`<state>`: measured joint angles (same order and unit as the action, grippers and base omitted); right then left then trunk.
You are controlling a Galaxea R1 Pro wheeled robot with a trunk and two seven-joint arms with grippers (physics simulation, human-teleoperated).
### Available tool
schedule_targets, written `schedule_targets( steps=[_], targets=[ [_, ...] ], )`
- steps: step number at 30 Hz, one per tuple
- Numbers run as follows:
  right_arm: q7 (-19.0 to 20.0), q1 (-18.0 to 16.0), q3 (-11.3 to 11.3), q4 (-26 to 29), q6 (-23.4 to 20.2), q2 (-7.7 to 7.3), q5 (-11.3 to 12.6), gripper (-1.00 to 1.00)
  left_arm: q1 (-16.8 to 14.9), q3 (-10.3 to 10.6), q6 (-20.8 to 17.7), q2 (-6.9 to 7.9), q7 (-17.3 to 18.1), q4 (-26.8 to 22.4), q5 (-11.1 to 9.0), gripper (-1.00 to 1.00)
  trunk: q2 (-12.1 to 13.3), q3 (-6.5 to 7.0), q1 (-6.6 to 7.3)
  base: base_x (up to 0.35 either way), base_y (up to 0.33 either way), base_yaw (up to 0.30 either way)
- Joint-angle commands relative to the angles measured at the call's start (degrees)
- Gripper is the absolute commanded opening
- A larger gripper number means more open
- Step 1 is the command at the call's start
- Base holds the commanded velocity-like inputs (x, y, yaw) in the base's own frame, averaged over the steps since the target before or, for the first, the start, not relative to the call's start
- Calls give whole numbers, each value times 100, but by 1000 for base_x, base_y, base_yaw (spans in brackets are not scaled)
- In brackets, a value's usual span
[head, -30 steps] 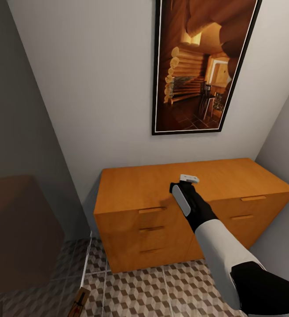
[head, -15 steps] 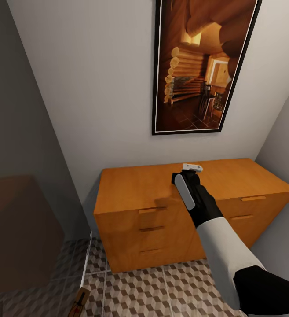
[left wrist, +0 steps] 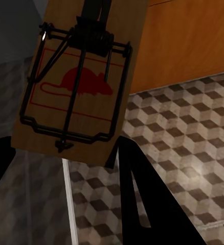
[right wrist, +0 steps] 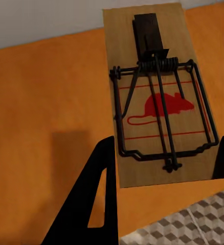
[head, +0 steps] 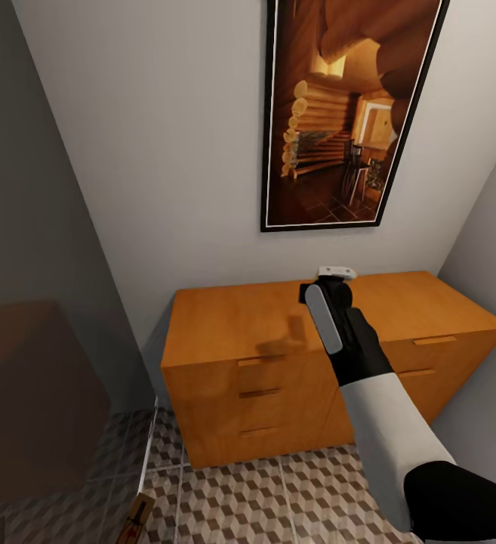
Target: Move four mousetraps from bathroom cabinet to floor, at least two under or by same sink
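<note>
Right gripper has risen, clamping a flat wooden mousetrap.

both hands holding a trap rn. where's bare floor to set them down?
Bare patterned floor lies in front of the cabinet, between its drawer fronts and the near edge of the head view. Tighter at the left: the left hand hangs there with its mousetrap. The right hand holds its mousetrap over the cabinet top.

Orange-brown cabinet stands on the cube-patterned bathroom floor.
</note>
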<state>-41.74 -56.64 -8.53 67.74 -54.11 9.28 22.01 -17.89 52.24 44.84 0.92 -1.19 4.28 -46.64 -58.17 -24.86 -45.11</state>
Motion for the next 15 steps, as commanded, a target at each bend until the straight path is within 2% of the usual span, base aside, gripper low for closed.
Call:
schedule_targets(
  steps=[1, 7, 15],
  targets=[
    [-120, -5, -8, 37, -35, 2, 71, -100, -4, 41, 16, -3, -39, 11, 5, -100, -4, -6, 0, 0, 0, 0],
    [-202, -5, -8, 90, -77, 11, 75, -100, -4, 41, 16, 1, -39, 11, 3, -100, -4, -6, 0, -33, 0, 0],
    [-211, -5, -14, 93, -82, 12, 76, -100, -4, 41, 16, -2, -39, 11, 4, -100, -4, -6, 0, -276, 0, 0]
  ],
)
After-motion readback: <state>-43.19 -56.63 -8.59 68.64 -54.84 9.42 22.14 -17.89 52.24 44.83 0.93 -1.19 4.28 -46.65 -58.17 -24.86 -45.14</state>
